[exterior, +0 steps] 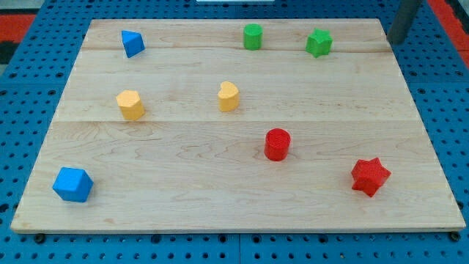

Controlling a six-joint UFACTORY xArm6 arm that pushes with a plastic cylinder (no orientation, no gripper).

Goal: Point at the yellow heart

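Observation:
The yellow heart (229, 96) sits on the wooden board (183, 213), a little above the middle of the view. My tip (396, 41) is at the board's top right corner, far to the right of and above the heart. It touches no block. The nearest block to the tip is the green star (319, 42), to its left.
A second yellow block (130, 104), roughly hexagonal, lies left of the heart. A green cylinder (253, 36) and a blue triangular block (132, 42) sit along the top. A red cylinder (277, 144), a red star (370, 176) and a blue block (73, 183) lie lower down.

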